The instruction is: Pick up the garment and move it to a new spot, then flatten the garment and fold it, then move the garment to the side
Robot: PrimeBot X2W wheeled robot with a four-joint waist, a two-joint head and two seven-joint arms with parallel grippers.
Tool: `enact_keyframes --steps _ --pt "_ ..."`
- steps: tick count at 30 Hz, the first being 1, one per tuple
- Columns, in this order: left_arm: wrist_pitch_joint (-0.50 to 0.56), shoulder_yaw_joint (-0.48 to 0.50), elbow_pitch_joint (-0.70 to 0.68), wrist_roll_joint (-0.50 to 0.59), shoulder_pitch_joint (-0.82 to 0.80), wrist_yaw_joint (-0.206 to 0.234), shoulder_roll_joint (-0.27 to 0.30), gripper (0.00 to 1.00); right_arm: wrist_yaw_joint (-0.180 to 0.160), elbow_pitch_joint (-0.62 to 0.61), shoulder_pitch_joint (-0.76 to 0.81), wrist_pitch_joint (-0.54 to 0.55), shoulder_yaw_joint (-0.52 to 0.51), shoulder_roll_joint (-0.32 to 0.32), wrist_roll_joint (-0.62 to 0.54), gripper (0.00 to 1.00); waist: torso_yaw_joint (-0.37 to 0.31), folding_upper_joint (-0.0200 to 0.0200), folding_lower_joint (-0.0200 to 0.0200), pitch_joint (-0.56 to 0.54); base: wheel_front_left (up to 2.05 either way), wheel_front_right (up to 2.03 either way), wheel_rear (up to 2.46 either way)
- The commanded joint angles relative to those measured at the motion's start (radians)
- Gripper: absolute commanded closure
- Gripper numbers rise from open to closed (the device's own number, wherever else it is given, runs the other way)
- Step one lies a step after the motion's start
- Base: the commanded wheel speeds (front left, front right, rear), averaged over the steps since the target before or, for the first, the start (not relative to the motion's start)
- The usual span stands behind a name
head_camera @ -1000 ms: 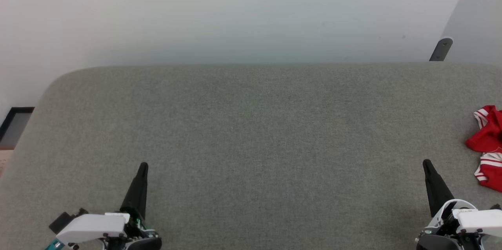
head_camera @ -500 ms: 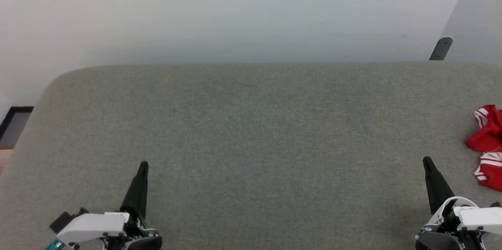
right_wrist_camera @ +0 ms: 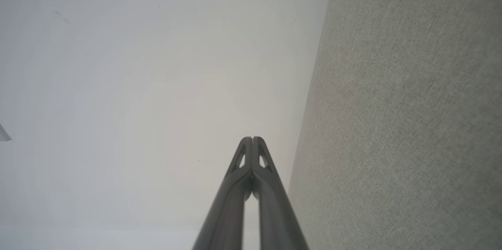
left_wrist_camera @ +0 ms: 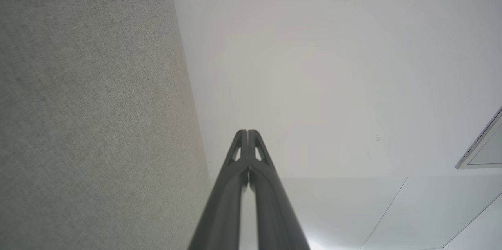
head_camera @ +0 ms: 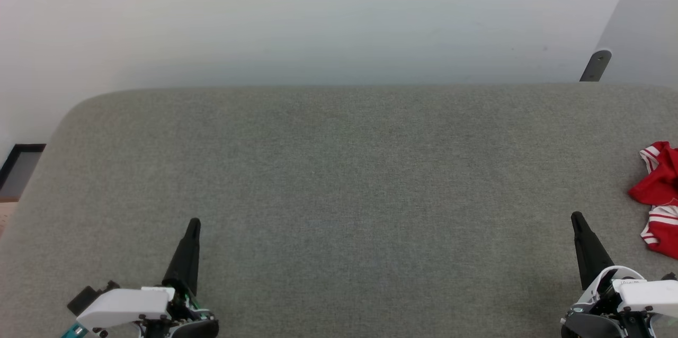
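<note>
Left end effector (head_camera: 194, 223) and right end effector (head_camera: 576, 217) are both clenched and empty, low over the near side of the grey counter (head_camera: 339, 158), fingers pointing far. Right one is unchanged from a second ago; left unchanged. Garment (head_camera: 659, 192) lies crumpled at the right, apparently cut off by the frame; no lettering readable.

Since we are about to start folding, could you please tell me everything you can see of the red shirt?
The red shirt lies crumpled in a heap on the grey cloth-covered table, at the head view's right edge, which cuts part of it off. It looks like soft fabric, red with red-and-white striped trim. Only the table touches it.
</note>
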Motion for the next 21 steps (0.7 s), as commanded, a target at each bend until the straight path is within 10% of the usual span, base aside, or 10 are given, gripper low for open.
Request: enact_keyframes --steps 1,21 --pt "0.002 0.002 -0.002 -0.003 -0.009 -0.005 0.0 1.0 0.0 0.0 -0.004 0.002 0.0 0.003 0.004 1.0 0.0 0.0 0.0 0.0 0.0 0.0 0.0" --pt "0.002 0.002 -0.002 -0.003 -0.009 -0.005 0.0 1.0 0.0 0.0 -0.004 0.002 0.0 0.003 0.004 1.0 0.0 0.0 0.0 0.0 0.0 0.0 0.0"
